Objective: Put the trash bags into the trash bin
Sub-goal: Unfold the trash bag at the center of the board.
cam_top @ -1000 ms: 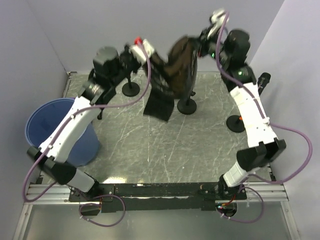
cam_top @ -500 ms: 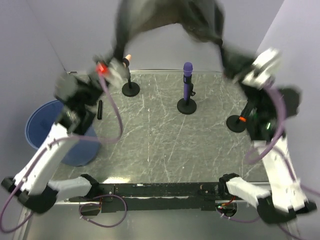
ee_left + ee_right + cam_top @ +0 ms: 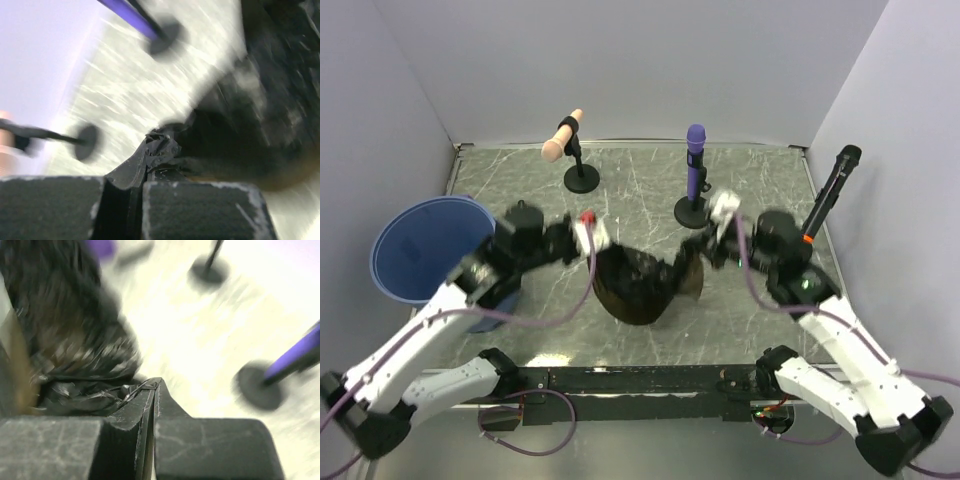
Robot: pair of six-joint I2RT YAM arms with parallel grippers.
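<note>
Both arms reach well above the table from bases at 7 and 5 o'clock toward the middle, the left gripper (image 3: 592, 237) pointing to 3 o'clock, the right gripper (image 3: 708, 243) to 9 o'clock, each pinched tight on the black trash bag (image 3: 635, 285).

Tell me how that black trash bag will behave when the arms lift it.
Probably floppy: the trash bag sags in crumpled folds between the left gripper and right gripper. Likely light: each wrist view shows just a thin pinch of film in shut fingers. It may swing, so the hanging middle could snag the trash bin rim.
</note>
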